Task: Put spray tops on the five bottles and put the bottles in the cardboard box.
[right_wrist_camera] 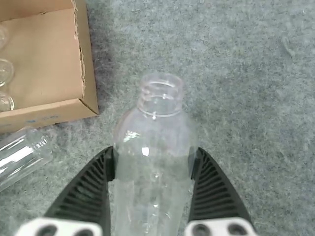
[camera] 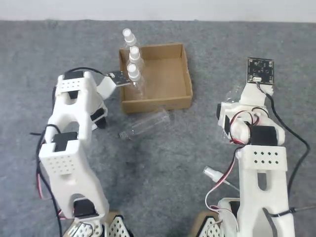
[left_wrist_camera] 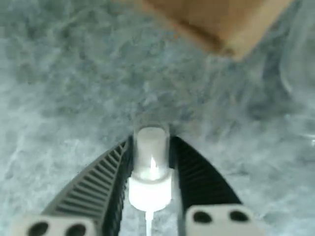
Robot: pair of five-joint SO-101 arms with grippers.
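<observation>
A loose spray top (camera: 215, 174) lies on the grey carpet (camera: 163, 187) beside the right arm's base, and farther out an uncapped bottle (camera: 146, 123) lies on its side just before the cardboard box (camera: 157, 104). The left gripper (left_wrist_camera: 151, 142) pinches a white spray top (left_wrist_camera: 150, 172) near the box's corner; the right gripper (right_wrist_camera: 152, 152) clamps an open-necked bottle (right_wrist_camera: 157, 98). Farthest, three capped bottles (camera: 133, 54) stand inside the box's left wall.

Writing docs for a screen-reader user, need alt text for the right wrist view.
The right gripper is clamped on a clear bottle with no spray top, its open neck pointing away from the camera, over grey carpet. Nearby sit a corner of the cardboard box and a second clear bottle lying on its side.
</observation>
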